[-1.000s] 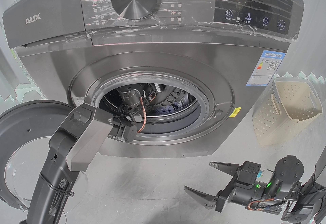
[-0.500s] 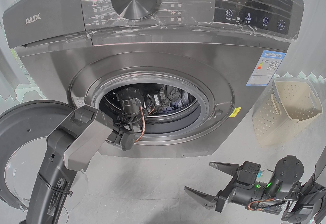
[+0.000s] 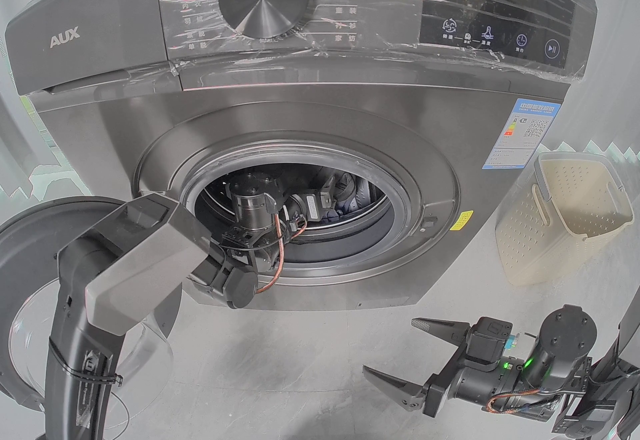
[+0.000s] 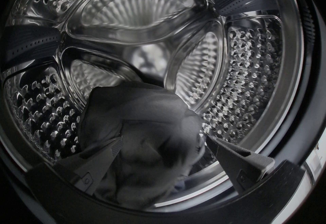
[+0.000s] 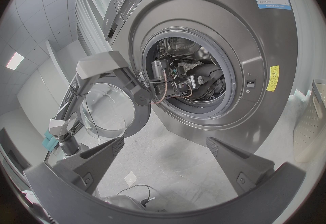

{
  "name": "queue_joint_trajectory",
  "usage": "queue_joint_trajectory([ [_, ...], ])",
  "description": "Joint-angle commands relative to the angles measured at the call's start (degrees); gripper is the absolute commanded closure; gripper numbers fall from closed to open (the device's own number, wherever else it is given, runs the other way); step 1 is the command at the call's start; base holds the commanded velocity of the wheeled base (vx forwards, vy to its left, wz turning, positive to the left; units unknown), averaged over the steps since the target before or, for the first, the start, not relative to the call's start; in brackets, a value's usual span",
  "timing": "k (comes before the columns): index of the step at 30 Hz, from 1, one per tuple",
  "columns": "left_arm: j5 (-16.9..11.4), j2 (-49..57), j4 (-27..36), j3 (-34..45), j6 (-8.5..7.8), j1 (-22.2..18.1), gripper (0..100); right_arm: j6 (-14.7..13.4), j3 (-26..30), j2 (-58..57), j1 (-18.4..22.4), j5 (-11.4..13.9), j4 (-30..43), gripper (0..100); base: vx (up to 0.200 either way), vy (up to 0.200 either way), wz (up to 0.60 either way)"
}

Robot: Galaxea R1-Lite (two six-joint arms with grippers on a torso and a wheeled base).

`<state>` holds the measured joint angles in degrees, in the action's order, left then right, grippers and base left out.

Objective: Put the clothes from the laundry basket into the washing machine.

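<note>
- Far L: round door (image 3: 40,301) of washing machine (image 3: 320,108) hangs swung open, glass facing out.
- L arm goes through the door opening. L gripper (image 4: 163,139) sits just inside the drum (image 4: 142,14), fingers spread wide, pinching nothing.
- Clothes: a dark garment (image 4: 146,116) lies bunched on the drum floor, towards the front. It sits between and just beyond the L fingertips. One fold looks to brush the inner face of a finger, but I can't tell if they really touch.
- Head view shows more dark and bluish cloth low in the drum behind the L wrist, so the load is inside the machine.
- Handling (judgement): soft, limp, light fabric w/ no fixed shape. It'll sag, drape and trail if lifted, and could snag on the door seal or drum paddles. Not fragile and not slippery.
- Best hold if needed: pinch a thick raised fold at the top of the heap, not a thin flat edge. A loose hem would prob slip out.
- R of centre: R gripper (image 3: 392,346) hangs low over the floor in front of the machine, fingers apart, nothing held, well apart from the clothes.
- Far R: cream perforated laundry basket (image 3: 603,221) stands on the floor just beside the machine's R side, above and R of the R gripper in head view.
</note>
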<state>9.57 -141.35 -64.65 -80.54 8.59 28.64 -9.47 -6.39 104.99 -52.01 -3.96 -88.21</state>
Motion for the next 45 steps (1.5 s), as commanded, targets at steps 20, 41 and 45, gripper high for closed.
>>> queue_joint_trajectory([
  [20,-4.47,34.56,-7.60,53.65,-1.04,15.22,0,0.24,5.33,-11.29,2.87,-0.52,0.06,0,0.000,0.000,0.00],
  [41,2.38,68.49,-10.85,80.19,-3.23,12.94,0,2.27,6.39,-31.16,15.79,-5.35,12.01,0,-0.029,0.000,0.00],
  [45,2.56,73.15,-10.32,80.54,-5.78,8.72,0,3.06,6.39,-35.82,19.49,-6.76,17.63,0,-0.200,0.000,0.00],
])
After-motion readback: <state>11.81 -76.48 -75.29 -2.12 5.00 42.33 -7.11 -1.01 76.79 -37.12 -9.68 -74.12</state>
